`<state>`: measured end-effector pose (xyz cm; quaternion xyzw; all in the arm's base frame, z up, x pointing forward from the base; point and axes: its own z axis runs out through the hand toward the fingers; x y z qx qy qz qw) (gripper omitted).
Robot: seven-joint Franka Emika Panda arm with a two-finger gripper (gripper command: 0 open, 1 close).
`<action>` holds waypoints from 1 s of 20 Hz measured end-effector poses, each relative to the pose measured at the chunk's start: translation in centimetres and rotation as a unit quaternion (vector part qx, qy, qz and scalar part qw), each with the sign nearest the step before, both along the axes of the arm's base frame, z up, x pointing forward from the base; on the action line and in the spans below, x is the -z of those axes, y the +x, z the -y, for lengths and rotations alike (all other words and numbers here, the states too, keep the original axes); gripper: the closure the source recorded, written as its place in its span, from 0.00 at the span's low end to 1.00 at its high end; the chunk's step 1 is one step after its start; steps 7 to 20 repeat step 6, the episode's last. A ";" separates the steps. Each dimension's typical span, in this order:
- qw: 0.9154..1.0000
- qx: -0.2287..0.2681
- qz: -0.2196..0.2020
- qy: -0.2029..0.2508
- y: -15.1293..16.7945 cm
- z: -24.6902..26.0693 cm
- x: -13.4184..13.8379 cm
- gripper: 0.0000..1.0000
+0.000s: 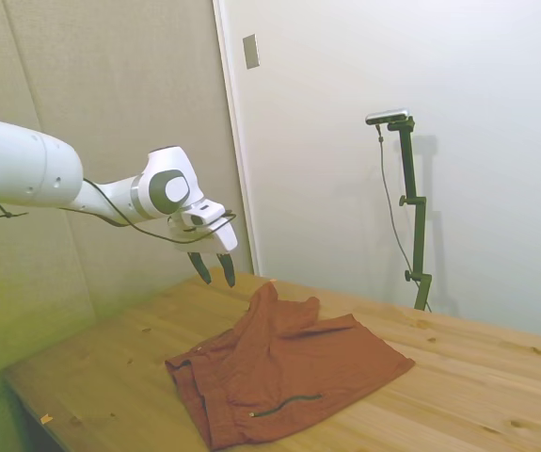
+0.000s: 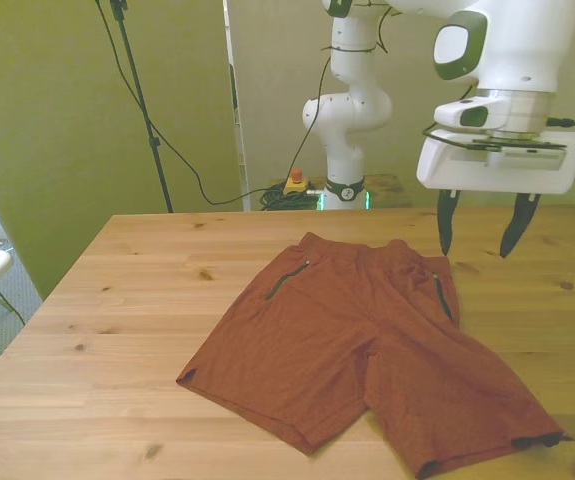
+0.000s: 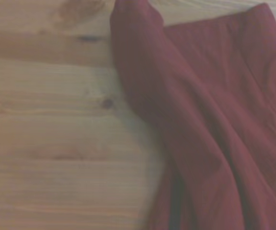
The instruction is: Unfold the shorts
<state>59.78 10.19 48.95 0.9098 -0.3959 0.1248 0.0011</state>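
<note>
We see the tool (image 2: 477, 230) hanging in the air w/ its two dark fingers (image 2: 444, 222) spread apart, nothing between them, tips pointing down. The shorts (image 2: 367, 345) lie spread on the wooden counter (image 2: 117, 300) below the tool and mostly off to the front view's left of it; tool is above the counter just beside the waistband corner, not touching fabric. In the side view the shorts (image 1: 284, 372) have one ridge of cloth standing up nearest the tool (image 1: 213, 268), rest lying flat but wrinkled. Both legs are laid out toward the near edge in the front view, w/ a thin dark pocket zipper (image 2: 285, 282) on the side away from the tool. Wrist view shows shorts (image 3: 214, 120) edge on bare wood, blurry.
</note>
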 end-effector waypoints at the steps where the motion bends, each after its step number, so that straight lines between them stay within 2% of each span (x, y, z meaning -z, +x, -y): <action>1: 1.000 0.000 0.002 0.000 -1.3 0.5 -0.2 0.00; 6: 1.000 -0.001 0.001 0.008 -8.7 3.3 -0.6 0.00; 20: 1.000 -0.001 0.001 0.008 -8.7 3.3 -0.6 0.00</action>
